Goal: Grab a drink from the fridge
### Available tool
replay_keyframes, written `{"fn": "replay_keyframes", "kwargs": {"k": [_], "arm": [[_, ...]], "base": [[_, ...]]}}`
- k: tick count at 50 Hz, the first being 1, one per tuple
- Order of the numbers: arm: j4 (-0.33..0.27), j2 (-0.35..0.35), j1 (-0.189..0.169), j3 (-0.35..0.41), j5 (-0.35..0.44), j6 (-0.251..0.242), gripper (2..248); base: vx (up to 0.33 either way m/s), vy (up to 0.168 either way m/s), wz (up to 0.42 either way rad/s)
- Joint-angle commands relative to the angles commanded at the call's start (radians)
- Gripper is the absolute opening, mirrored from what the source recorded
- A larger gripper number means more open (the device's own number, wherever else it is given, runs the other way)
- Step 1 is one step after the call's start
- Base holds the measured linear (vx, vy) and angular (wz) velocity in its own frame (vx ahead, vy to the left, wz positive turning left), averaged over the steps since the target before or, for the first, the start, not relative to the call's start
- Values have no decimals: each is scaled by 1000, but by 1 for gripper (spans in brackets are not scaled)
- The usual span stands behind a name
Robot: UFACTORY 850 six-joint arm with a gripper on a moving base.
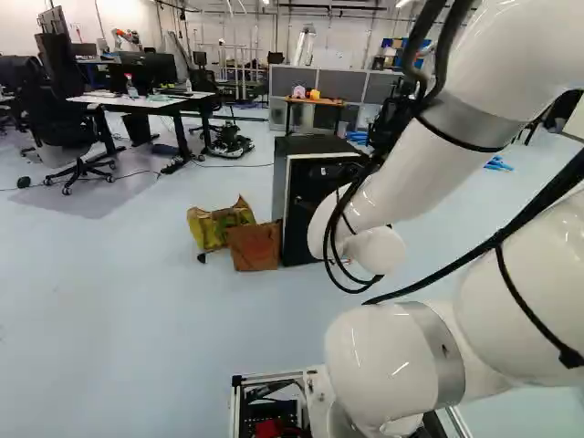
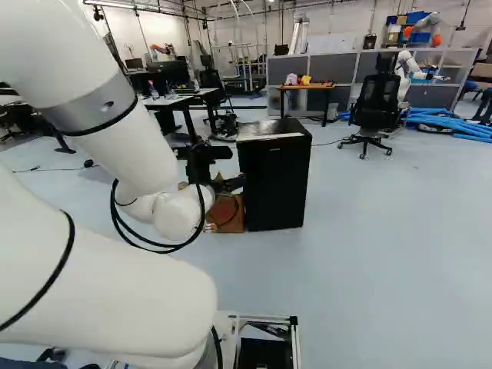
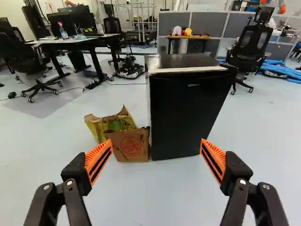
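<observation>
My gripper (image 2: 237,167) is partly visible in the right base view, beyond the white wrist and in front of the paper bags. In the wrist view the gripper (image 3: 156,146) stands wide open, orange pads apart, with nothing between them. Ahead of it is a small black fridge (image 3: 186,110), upright on the floor with its door closed; some floor separates the two. The same fridge (image 2: 277,184) is right of the gripper in the right base view, and the arm partly covers it in the left base view. No drink can be seen.
A brown paper bag (image 3: 129,145) and a yellow-green one (image 3: 106,125) stand beside the fridge. Behind are desks (image 3: 80,43), a small wheeled machine (image 3: 129,68), office chairs (image 3: 247,47), a low table (image 3: 188,36), grey partitions and blue tubes. Another robot (image 2: 403,73) stands far back.
</observation>
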Motion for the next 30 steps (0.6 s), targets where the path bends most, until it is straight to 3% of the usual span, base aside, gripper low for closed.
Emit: {"fn": "replay_keyframes", "kwargs": {"k": [30], "arm": [[0,0,0,0,0,0,247]], "base": [[141,-48,84]]}}
